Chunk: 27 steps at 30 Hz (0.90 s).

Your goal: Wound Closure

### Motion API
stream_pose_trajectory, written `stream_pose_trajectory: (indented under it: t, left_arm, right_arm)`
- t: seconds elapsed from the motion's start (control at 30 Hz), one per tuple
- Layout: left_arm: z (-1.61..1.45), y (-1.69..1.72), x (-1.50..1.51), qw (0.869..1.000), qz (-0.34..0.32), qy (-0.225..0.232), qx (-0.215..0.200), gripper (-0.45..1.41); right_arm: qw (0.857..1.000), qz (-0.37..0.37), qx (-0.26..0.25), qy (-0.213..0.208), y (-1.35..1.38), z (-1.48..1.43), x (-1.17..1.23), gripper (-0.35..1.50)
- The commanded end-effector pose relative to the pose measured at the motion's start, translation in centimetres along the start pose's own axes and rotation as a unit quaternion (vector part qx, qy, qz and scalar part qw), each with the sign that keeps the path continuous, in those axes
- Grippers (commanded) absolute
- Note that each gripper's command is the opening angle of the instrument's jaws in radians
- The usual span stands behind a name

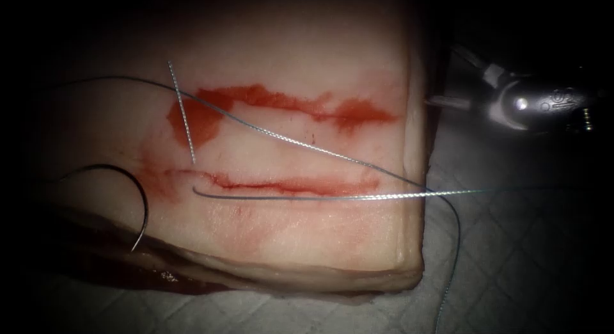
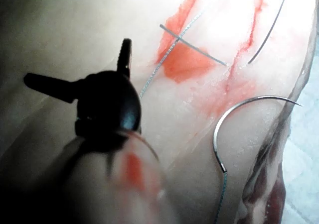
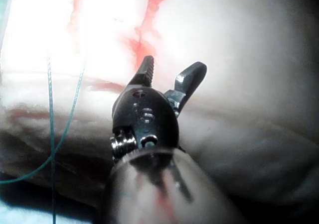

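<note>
Tissue: I see a pale block on a quilted white cloth, with a horizontal cut across its middle.
Fluid: I note red patches above the cut and a red line along the cut itself.
Needle: it lies free on the tissue, left of the cut's left end, with neither tool on it. I read it as out of the tissue; in the left wrist view its whole curve rests on the surface, the point bare.
Thread: one strand runs just below the cut and off the tissue's right edge; another crosses the red patch diagonally from upper left. A short end stands above the cut's left end.
Left tool: my wrist view shows both jaws spread wide, holding nothing, over bare tissue well apart from the needle.
Right tool: jaws parted, empty, near the tissue's edge. In the endoscope view it sits just beside the tissue's right edge, above the thread.
</note>
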Motion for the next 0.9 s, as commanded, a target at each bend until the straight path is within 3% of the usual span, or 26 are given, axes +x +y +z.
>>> stream_pose_trajectory:
  t: [0.03, 0.13, 0.37, 0.57, 0.73, 0.9]
  left_arm:
    - [0.14, -0.15, 0.02, 1.000, 0.015, 0.015, 0.014, 1.31]
    - [0.24, -0.39, -0.02, 0.996, 0.039, 0.038, 0.076, 1.35]
    - [0.32, -0.63, -0.26, 0.993, 0.026, 0.025, 0.114, 1.28]
    - [0.41, -1.30, -0.87, 0.982, 0.004, -0.004, 0.191, 1.11]
    - [0.50, -1.62, -0.99, 0.974, 0.005, -0.032, 0.224, 0.98]
    - [0.59, -1.80, -1.07, 0.961, -0.012, -0.062, 0.268, 1.01]
  right_arm:
    - [1.000, 0.001, 0.001, -0.003, 0.05, 0.10, 0.01, 1.23]
    - [1.000, 0.004, 0.002, -0.003, 0.05, 0.10, 0.00, 1.21]
    - [1.000, 0.004, 0.002, -0.003, 0.05, 0.10, 0.00, 1.21]
    - [1.000, 0.010, 0.003, -0.007, 0.03, 0.08, 0.02, 1.28]
    - [1.000, 0.016, 0.008, -0.017, -0.03, 0.03, 0.03, 1.30]
    - [0.999, 0.022, 0.015, -0.031, -0.22, -0.07, 0.04, 1.30]
